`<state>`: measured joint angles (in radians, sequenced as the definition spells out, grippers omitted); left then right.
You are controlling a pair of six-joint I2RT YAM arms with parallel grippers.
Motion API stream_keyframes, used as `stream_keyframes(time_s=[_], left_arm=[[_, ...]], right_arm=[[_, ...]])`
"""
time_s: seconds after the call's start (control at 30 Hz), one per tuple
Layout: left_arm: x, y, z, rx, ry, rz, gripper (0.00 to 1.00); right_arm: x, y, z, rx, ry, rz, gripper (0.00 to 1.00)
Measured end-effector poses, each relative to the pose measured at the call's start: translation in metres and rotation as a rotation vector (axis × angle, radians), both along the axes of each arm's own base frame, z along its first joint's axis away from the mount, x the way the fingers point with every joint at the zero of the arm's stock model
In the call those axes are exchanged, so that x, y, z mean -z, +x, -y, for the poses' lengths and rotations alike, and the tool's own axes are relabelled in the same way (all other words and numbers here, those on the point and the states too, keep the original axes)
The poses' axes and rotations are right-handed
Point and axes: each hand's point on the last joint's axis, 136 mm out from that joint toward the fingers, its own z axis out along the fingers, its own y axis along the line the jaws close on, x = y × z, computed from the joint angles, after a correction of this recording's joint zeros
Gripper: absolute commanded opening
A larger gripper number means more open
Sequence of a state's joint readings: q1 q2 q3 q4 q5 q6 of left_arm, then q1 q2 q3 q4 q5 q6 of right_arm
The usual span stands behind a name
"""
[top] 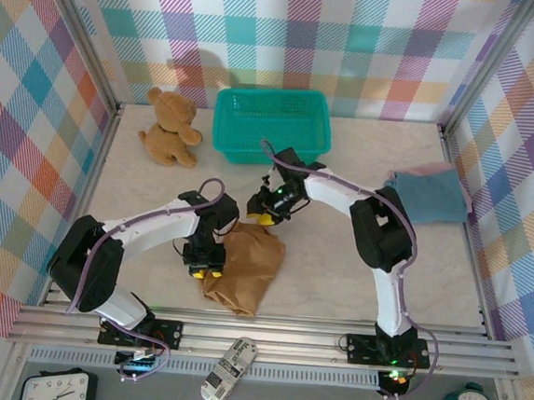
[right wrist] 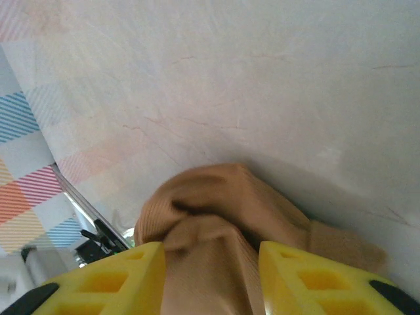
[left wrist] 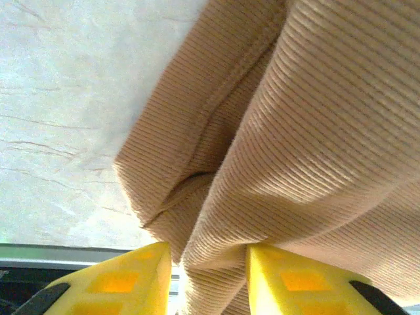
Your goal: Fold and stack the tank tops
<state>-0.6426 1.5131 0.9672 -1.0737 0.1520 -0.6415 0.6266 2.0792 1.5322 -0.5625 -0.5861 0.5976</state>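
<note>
Tank top [left wrist: 302,131], ochre, between left tool [left wrist: 209,282] fingers [left wrist: 118,282]

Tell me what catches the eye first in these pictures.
A rumpled brown tank top lies in the middle of the table near the front, with the left gripper at its left edge and the right gripper at its far end, each with cloth bunched between its jaws. Behind it stand a teal basket and a teddy bear. At the right edge a blue top lies on a pink top.
</note>
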Motion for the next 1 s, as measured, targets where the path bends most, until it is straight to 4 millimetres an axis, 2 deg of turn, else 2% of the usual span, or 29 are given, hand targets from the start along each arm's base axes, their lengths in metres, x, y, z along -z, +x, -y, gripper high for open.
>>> stream_keyframes(time_s=[0.17,0.23,0.33,0.43,0.53,0.6,0.7,0.8,0.87,1.0], left_arm=[[-0.010,0.009,0.006,0.008,-0.028,0.044,0.49],[-0.010,0.009,0.010,0.005,-0.055,0.046,0.50],[0.000,0.002,0.006,0.011,-0.047,0.015,0.51],[0.014,0.000,-0.003,0.002,-0.013,-0.025,0.48],[0.026,0.007,-0.013,-0.037,0.012,-0.047,0.45],[0.032,0.013,-0.019,-0.044,0.028,-0.049,0.43],[0.035,0.030,-0.020,-0.033,0.039,-0.051,0.36],[0.039,0.056,-0.016,-0.002,0.033,-0.041,0.35],[0.040,0.073,-0.010,0.034,0.023,-0.034,0.38],[0.035,0.109,-0.003,0.136,0.033,0.009,0.46]], right_arm=[[-0.021,-0.017,0.017,-0.131,0.022,0.176,0.58],[-0.019,-0.028,0.018,-0.189,0.032,0.220,0.59],[-0.003,-0.047,0.015,-0.285,0.038,0.265,0.59],[0.014,-0.065,0.015,-0.368,0.023,0.296,0.55],[0.027,-0.077,0.017,-0.432,-0.007,0.327,0.41],[0.033,-0.079,0.020,-0.443,-0.032,0.335,0.36],[0.043,-0.085,0.026,-0.433,-0.061,0.318,0.32],[0.042,-0.093,0.033,-0.400,-0.073,0.287,0.34],[0.033,-0.095,0.039,-0.369,-0.084,0.289,0.42],[0.003,-0.080,0.047,-0.293,-0.090,0.364,0.55]])
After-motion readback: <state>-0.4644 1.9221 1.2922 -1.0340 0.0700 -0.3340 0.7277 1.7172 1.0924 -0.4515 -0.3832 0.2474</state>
